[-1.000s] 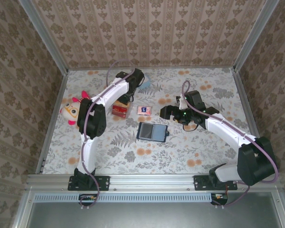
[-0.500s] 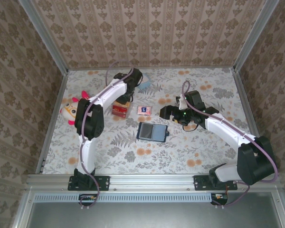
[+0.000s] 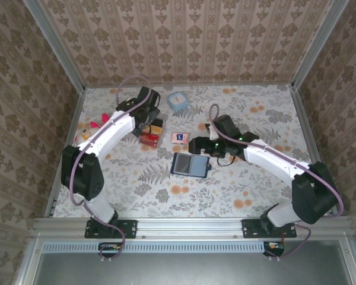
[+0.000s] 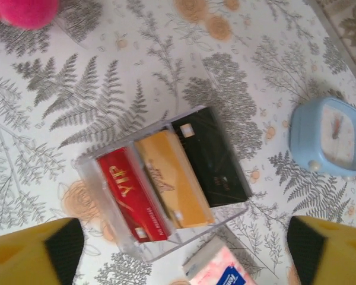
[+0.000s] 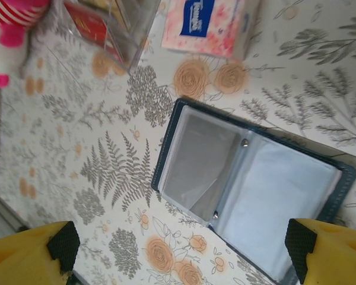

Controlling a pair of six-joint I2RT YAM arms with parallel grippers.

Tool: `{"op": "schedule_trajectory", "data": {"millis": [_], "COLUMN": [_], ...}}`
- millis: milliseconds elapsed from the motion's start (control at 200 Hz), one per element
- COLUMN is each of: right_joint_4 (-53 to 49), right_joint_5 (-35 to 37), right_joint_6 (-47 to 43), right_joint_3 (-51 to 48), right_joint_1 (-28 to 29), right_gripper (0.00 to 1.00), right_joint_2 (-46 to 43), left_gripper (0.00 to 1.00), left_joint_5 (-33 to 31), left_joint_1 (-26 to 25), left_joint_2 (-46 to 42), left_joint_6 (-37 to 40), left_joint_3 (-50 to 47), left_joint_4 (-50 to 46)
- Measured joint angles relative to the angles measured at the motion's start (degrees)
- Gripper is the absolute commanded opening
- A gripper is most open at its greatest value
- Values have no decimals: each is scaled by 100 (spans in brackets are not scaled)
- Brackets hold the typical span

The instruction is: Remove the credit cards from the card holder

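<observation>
Currently the flat navy-blue wallet-like card holder (image 5: 249, 184) lies opened at mid-worktop (image 3: 225, 190), grey-blue sleeves upward for access, directly below the right fingers (image 5: 24, 255), spread wide and empty like the left fingers (image 4: 24, 249) above a clear plastic card box (image 4: 86, 172).

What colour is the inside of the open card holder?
Inside, the flat navy card holder is pale grey-blue; clearest in the right wrist view.

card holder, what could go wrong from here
The card holder lies open by the open right gripper, so a pinch may catch a clear sleeve and drag the whole case. The sleeves look empty here, so a grasp could come up with nothing. The tissue pack sits close and could be nudged.
</observation>
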Motion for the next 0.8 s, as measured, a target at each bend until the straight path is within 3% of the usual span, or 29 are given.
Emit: {"op": "schedule_trajectory", "data": {"millis": [200, 365, 800], "right_joint_4": [-269, -448, -1329], "right_joint_5": [835, 1274, 1965], "right_joint_6": [131, 507, 997], "right_joint_3": [678, 1126, 1735], "right_joint_1": [837, 1202, 1244], "right_gripper": [85, 70, 70], "right_joint_2": [848, 1580, 2603], "left_gripper": [100, 100, 100], "left_joint_5": [293, 584, 1873], "left_joint_1": [291, 678, 957], "left_joint_2": [-706, -1141, -1987], "left_joint_6": [953, 1683, 2924], "left_joint_3": [-979, -1397, -2896], "left_joint_4": [337, 557, 1519]}}
